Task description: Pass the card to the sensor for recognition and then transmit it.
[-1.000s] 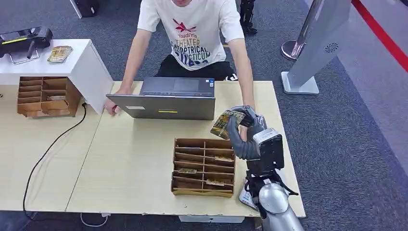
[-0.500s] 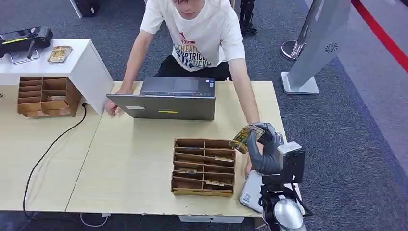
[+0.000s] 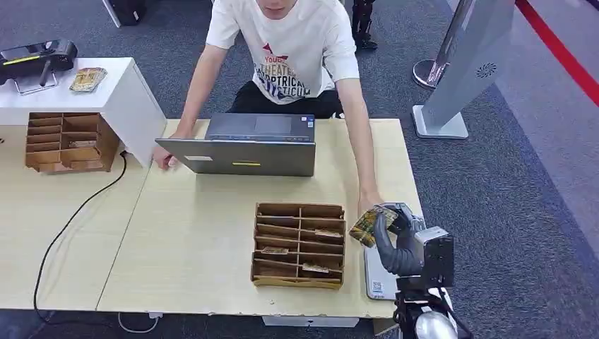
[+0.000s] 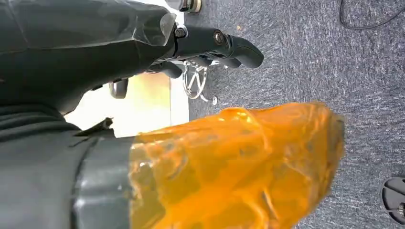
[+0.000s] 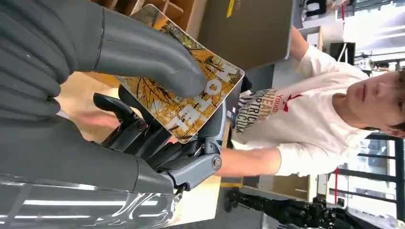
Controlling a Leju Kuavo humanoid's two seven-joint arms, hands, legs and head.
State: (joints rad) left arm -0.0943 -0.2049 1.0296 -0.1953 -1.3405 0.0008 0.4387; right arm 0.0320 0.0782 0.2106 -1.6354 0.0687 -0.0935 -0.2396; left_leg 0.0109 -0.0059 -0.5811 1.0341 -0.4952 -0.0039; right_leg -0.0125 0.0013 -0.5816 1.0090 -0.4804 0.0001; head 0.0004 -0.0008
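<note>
**Card held over the sensor plate at the counter's right end**

At the far left a white cabinet [image 3: 127, 99] carries a black device [image 3: 37, 55] and a small stack of cards [image 3: 87, 78], and a brown divided box [image 3: 69, 141] stands below it. A black cable [image 3: 70, 226] runs across the counter [image 3: 191, 240]. A person in a white shirt [image 3: 289, 49] leans over a grey laptop [image 3: 244, 145] and reaches one arm down toward the right side. In front of the laptop stands a cardboard organizer [image 3: 299, 244] with several cards in its slots. Just right of it, the right robot hand [image 3: 395, 236] pinches the yellow patterned card [image 3: 371, 223] between thumb and fingers, tilted. The person's hand [image 3: 367, 205] is very near the card; I cannot tell if it touches. Under the robot hand lies the flat grey sensor [image 3: 378, 272]. The left robot hand [image 4: 210, 45], seen from its wrist, has its fingers open, holding nothing.
</note>
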